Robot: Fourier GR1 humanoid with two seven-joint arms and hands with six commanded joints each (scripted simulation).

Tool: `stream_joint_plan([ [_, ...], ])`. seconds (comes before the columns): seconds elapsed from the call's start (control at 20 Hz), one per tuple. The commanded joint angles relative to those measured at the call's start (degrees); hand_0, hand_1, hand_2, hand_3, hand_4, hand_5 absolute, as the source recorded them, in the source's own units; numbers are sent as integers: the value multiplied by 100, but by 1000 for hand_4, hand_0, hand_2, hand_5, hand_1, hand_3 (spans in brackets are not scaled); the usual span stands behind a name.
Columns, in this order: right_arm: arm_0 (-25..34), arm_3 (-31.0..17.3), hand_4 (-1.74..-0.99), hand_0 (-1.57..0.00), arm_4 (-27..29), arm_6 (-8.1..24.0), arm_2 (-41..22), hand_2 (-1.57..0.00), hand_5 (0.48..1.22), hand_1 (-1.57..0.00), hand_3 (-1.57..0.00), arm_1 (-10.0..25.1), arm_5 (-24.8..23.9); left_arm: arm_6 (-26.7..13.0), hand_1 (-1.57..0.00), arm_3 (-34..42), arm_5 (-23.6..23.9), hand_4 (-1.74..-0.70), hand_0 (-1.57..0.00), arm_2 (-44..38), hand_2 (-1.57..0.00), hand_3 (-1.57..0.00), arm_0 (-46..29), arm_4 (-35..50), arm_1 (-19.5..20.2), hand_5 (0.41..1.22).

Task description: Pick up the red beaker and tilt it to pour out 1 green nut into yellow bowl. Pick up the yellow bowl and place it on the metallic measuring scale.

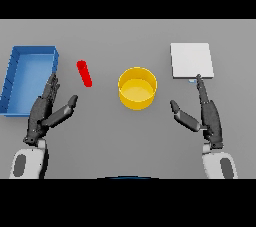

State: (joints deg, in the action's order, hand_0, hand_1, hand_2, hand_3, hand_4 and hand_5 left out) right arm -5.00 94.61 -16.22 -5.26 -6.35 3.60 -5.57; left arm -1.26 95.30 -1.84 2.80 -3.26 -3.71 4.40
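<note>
The red beaker [84, 73] stands on the grey table, left of centre, a slim tilted-looking cylinder. A yellow bowl [137, 88] sits in the middle; I see no nut inside it. At the back right lies the metallic measuring scale [191, 60], a flat pale square. My left hand [46, 110] is open at the lower left, fingers straight, below and left of the beaker and apart from it. On the lower right my right hand [206, 115] is open too, its fingertips reaching the scale's front edge.
A blue tray [11, 81] with raised walls stands at the far left, beside my left hand's fingertips.
</note>
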Motion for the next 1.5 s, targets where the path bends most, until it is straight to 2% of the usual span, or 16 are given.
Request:
stream_joint_plan([
  [0.0, -32, 59, -1159, 1, -44, 21, -10, 1, 590, 1, 1, 37, -4, -38, 1, 46, -13, -1163, 1, 3, 1, 1, -32, -5, 33, 599],
  [0.15, -86, 188, -1183, 1, -6, 148, -54, 1, 596, 1, 1, -7, 51, -87, 1, 104, -26, -1164, 1, 91, 1, 1, -48, -126, 77, 603],
  [0.3, -138, 232, -1212, 1, 203, 12, -21, 1, 607, 1, 1, -3, 190, -43, 1, -90, -37, -1163, 1, 159, 1, 1, 54, -279, 94, 604],
  [0.5, -96, 241, -1246, 1, 182, 44, -26, 1, 627, 1, 1, 15, 201, 1, 1, -938, 88, -1219, 1, 135, 1, 1, 719, -479, -37, 622],
  [0.6, -71, 242, -1260, 1, 242, -13, 13, 1, 633, 1, 1, 51, 236, 203, 1, -1366, 208, -1227, 1, 116, 1, 1, 945, -638, -70, 629],
  [0.75, -76, 288, -1280, 1, 331, 47, 13, 1, 634, 1, 1, 14, 283, 293, 1, -1921, 238, -1248, 1, -13, 1, 1, 1423, -634, -67, 650],
  [0.85, -209, 324, -1278, 1, 257, -90, -31, 1, 634, 1, 1, 12, 259, 429, 1, -2147, 233, -1262, 1, -106, 1, 1, 1611, -590, -37, 668],
  [1.05, -34, 158, -1266, 1, 233, 73, -3, 1, 635, 1, 1, -3, 232, 554, 1, -2874, 265, -1280, 1, -232, 1, 1, 2137, -610, -65, 682],
  [1.15, -114, 291, -1267, 1, 270, -48, 19, 1, 640, 1, 1, 49, 252, 575, 1, -3098, 279, -1292, 1, -286, 1, 1, 2332, -606, -66, 688],
  [1.45, -41, 213, -1269, 1, 365, 13, 82, 1, 642, 1, 1, 38, 270, 690, 1, -3849, 419, -1289, 1, -397, 1, 1, 2908, -707, -113, 683],
])
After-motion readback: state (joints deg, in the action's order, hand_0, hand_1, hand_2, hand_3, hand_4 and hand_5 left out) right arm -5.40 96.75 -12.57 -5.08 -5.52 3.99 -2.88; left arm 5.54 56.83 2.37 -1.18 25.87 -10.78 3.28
